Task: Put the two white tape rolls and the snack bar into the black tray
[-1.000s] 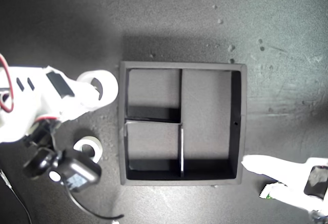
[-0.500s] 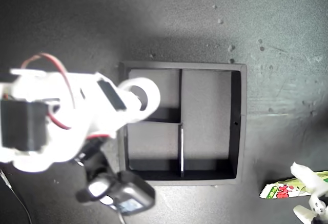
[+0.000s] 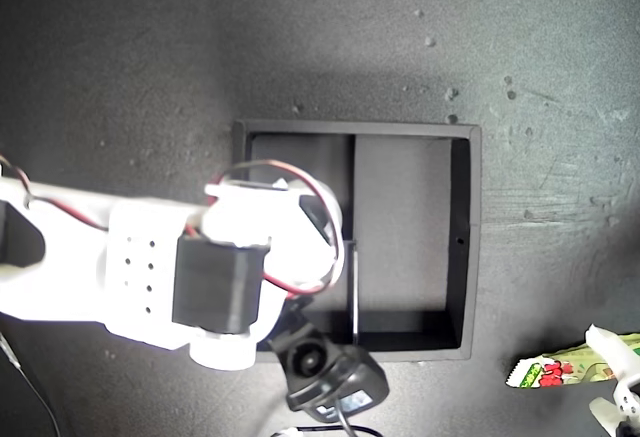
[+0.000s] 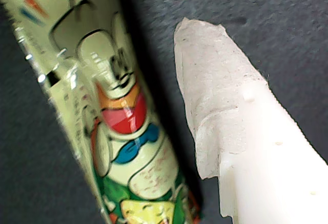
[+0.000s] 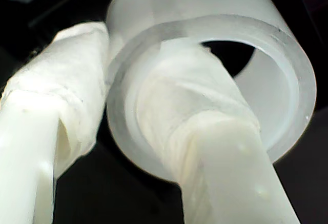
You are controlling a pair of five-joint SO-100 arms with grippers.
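**Tape roll held over the tray, snack bar off to the side**

The black tray [image 3: 465, 227] sits square on the dark table [image 3: 150, 57], and a bulky white arm [image 3: 150, 277] reaches in from the exterior view's left, covering the tray's small compartments on that side. In its wrist view my second gripper [image 5: 133, 111] pinches a white tape roll [image 5: 266, 44], one finger through the ring's hole and the other against its outer wall. The snack bar [image 3: 560, 369] lies on the table outside the tray, at the exterior view's lower right. My first gripper [image 3: 612, 377] is there just beside it; only one padded finger [image 4: 220, 90] shows next to the wrapper, so I cannot tell how its jaws stand.
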